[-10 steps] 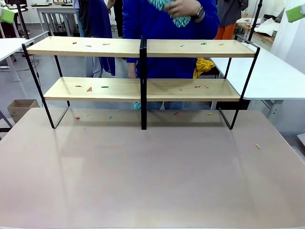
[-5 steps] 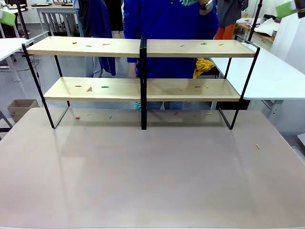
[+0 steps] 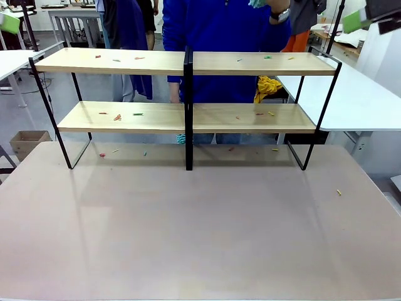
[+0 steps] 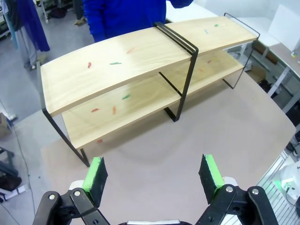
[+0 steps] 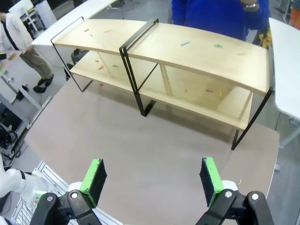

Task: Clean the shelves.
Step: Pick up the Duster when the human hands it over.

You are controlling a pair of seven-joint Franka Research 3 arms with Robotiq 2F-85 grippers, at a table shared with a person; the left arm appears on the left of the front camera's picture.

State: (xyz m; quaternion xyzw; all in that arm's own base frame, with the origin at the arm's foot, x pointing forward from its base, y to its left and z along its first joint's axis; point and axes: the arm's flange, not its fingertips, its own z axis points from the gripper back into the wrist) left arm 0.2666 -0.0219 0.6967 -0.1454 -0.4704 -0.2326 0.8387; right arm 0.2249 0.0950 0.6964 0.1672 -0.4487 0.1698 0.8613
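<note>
The shelves (image 3: 188, 63) stand across the far half of the table, two light wooden boards on a black frame with a central upright. Small red, green and orange scraps (image 3: 117, 116) lie scattered on both boards. Seen from the left wrist, my left gripper (image 4: 153, 173) hangs open high above the table, facing the shelves (image 4: 140, 51). My right gripper (image 5: 151, 174) is open too, high above the table. A green pad (image 3: 354, 22) of the right gripper shows at the front view's top right. A person in blue (image 3: 219, 25) stands behind the shelves, with a teal thing (image 3: 255, 3) in a raised hand.
More scraps lie on the brown table (image 3: 188, 238), one near its right edge (image 3: 338, 192). White tables flank the scene at left (image 3: 9, 59) and right (image 3: 357, 94). A cardboard box (image 3: 25, 141) sits on the floor at left, and a yellow cloth (image 3: 268, 84) lies behind the shelves.
The person's hand with the teal thing has risen to the picture's top edge. The right gripper's green pad has shifted leftward at the top right.
</note>
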